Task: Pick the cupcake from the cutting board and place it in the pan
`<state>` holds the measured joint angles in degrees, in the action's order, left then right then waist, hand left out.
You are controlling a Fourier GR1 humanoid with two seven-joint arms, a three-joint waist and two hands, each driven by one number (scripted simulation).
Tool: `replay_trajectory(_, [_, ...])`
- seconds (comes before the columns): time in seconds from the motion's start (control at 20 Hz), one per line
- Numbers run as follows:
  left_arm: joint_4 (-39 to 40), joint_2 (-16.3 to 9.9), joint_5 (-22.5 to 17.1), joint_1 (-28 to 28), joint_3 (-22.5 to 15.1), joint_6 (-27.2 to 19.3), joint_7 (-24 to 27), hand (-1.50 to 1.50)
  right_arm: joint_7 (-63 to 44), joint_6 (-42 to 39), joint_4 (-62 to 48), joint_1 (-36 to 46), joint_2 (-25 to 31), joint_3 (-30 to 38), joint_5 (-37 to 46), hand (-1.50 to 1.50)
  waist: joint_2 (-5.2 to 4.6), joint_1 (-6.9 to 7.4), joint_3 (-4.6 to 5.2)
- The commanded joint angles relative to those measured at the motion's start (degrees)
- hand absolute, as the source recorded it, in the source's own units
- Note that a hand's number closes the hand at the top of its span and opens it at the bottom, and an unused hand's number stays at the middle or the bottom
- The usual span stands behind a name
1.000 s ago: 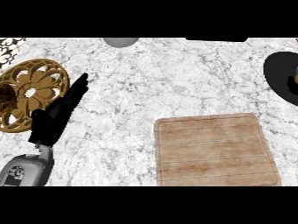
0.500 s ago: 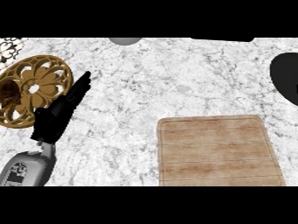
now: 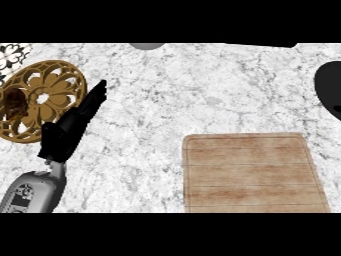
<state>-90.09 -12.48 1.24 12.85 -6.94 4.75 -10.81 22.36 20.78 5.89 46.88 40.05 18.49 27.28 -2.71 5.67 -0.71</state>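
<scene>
Counter (image 3: 202, 85) open between cutting board (image 3: 250, 172) and pan (image 3: 339, 92).

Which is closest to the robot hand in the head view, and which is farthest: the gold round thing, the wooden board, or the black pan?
From the left robot hand:
1. Gold round trivet, right beside it on the left.
2. Wooden cutting board, lower middle-right.
3. Black pan, far at the right edge.

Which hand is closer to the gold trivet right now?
Left. The left hand lies with straight fingers right beside the gold trivet, on its right edge. The right hand does not show in the head view.
</scene>
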Motion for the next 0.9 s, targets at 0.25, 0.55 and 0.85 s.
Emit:
replay_trajectory(0.25, [0.2, 0.0, -1.1, -1.1, 0.7, 0.6, -0.2, 0.0, 8.5, -7.5, 2.1, 0.5, -0.3, 12.4, -12.7, -1.5, 0.08, -1.16, -0.17])
replay_trajectory(0.55, [-1.2, -0.7, -0.2, -2.6, 0.6, 0.4, -0.1, 0.0, 13.0, -22.0, 0.9, -3.6, 3.1, 17.0, -17.7, -1.5, 0.55, -1.76, -0.13])
replay_trajectory(0.85, [-0.2, -0.7, -0.2, -2.2, 1.9, -0.3, 0.7, 0.0, 20.2, -30.2, 1.8, -8.7, 5.6, 18.0, -18.7, -1.5, 0.35, -2.42, -0.12])
